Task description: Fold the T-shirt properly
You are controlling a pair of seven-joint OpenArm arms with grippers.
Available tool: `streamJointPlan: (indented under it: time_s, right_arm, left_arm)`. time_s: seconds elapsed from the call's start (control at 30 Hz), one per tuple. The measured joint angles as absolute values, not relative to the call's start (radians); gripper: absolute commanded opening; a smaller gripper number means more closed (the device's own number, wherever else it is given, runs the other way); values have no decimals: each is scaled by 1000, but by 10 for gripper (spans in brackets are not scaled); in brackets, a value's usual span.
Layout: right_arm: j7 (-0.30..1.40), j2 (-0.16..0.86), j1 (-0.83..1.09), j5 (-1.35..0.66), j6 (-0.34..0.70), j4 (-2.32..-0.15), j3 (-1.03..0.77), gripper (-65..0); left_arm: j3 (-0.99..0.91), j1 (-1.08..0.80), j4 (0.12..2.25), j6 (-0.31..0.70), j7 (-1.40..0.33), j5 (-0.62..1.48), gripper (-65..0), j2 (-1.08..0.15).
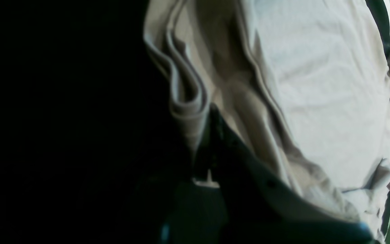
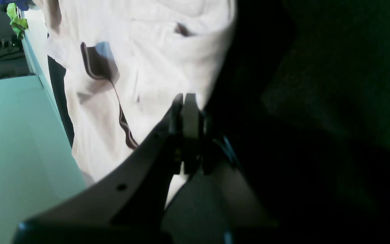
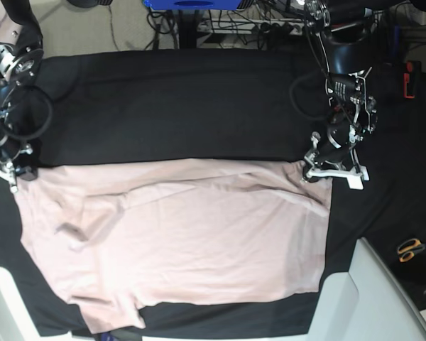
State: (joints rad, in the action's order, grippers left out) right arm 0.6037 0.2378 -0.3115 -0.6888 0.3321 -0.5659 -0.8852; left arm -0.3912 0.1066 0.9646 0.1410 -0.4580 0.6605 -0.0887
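Left wrist view: the left half of the frame is black and unreadable, and the left gripper (image 1: 206, 142) shows only as a dark silhouette. Its jaws are clenched on a bunched, layered edge of the T-shirt (image 1: 317, 101), which spreads away from the claw toward the upper right.

Right wrist view: the right half of the frame is dark and featureless. The right gripper (image 2: 185, 112) has its jaws pressed together on the shirt's edge; the pink cloth lies beyond and to the left of the fingertips, with the pale floor (image 2: 19, 142) at far left.

Base view: the T-shirt (image 3: 199, 241) lies spread across the near half of the black table cover (image 3: 170, 106). The left gripper (image 3: 314, 169) grips one far corner, the right gripper (image 3: 18, 172) the other. Both arms are cut off by the top of the frame. Scissors (image 3: 412, 249) lie well apart, near the frame's right edge.
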Motion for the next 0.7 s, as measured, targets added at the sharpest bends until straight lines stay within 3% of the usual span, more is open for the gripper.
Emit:
streamJointPlan:
  time_s: [0.3,0.7]
  right_arm:
    - [714,228,-234,-684,330,-808,-886,-648]
    - [800,199,-134,-694,336,-863,-944,-648]
  left_arm:
    - [-389,-23,1181,135,-587,657,-650,-127]
    - [-386,-157,1297,138,-588,658,-650,-141]
